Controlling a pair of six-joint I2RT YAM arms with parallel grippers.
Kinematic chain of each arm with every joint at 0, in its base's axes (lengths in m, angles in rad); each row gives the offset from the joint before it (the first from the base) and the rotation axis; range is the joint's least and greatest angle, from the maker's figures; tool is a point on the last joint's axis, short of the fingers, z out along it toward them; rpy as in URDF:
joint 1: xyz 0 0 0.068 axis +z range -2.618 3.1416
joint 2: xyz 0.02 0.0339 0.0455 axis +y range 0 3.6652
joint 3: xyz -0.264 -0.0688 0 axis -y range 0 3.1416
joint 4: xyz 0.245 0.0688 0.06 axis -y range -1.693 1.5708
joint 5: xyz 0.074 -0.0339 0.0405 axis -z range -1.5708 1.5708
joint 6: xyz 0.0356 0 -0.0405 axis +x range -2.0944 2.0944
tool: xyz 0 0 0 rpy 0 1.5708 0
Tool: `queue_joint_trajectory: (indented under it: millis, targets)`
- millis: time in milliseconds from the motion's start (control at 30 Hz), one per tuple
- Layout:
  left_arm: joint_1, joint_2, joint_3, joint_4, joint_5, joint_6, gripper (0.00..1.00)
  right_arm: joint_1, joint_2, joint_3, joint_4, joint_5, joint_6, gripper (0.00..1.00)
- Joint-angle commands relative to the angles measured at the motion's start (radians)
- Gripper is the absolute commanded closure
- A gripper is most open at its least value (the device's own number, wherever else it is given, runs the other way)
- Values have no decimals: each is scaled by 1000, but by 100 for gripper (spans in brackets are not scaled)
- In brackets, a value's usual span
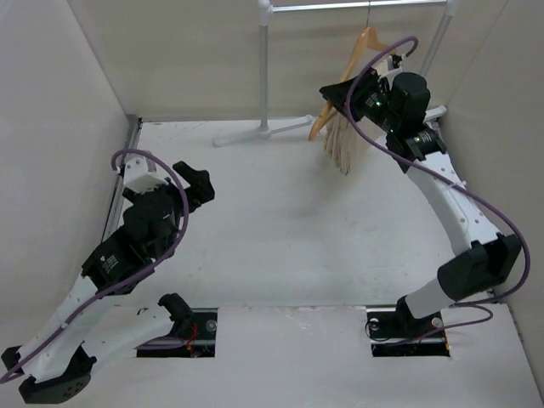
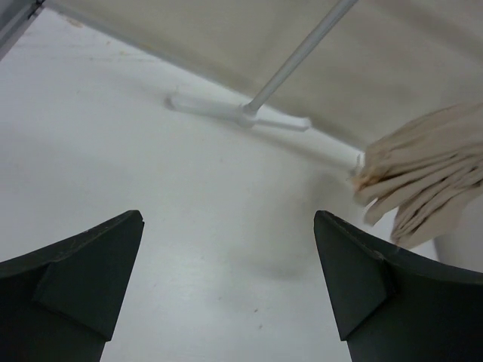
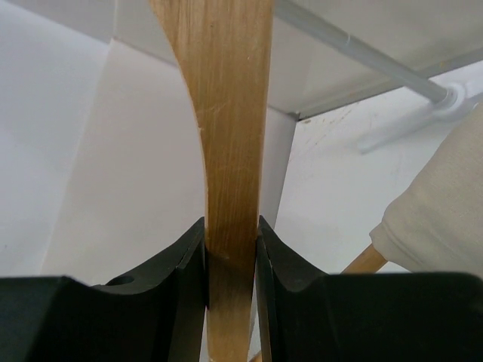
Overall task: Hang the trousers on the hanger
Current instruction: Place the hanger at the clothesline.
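The wooden hanger (image 1: 364,44) hangs by its thin hook from the white rack's top bar at the back right. The beige trousers (image 1: 342,146) are folded and draped over its bottom bar, hanging clear of the table. My right gripper (image 1: 333,95) is shut on the hanger's sloping arm. In the right wrist view the wood (image 3: 226,113) is pinched between both fingers (image 3: 189,264), with the trousers (image 3: 441,219) at the right. My left gripper (image 1: 197,183) is open and empty over the table at the left. Its wrist view shows the trousers (image 2: 430,177) far off to the right.
The white rack has an upright pole (image 1: 264,68), a top bar (image 1: 357,5), a slanted right pole (image 1: 438,34) and a flat foot (image 1: 255,134) on the table at the back. Beige walls close in the left, back and right sides.
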Motion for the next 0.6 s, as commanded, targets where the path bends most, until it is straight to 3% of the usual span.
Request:
queue_joint_trajectory:
  millis: [0, 233, 567]
  targets:
    - [57, -53, -100, -123, 81, -90, 0, -39, 72, 160, 131, -53, 4, 91]
    - [245, -166, -304, -183, 318, -175, 0, -118, 239, 342, 118, -77, 51, 91]
    - [392, -233, -452, -178, 471, -178, 0, -205, 371, 457, 106, -103, 86, 91]
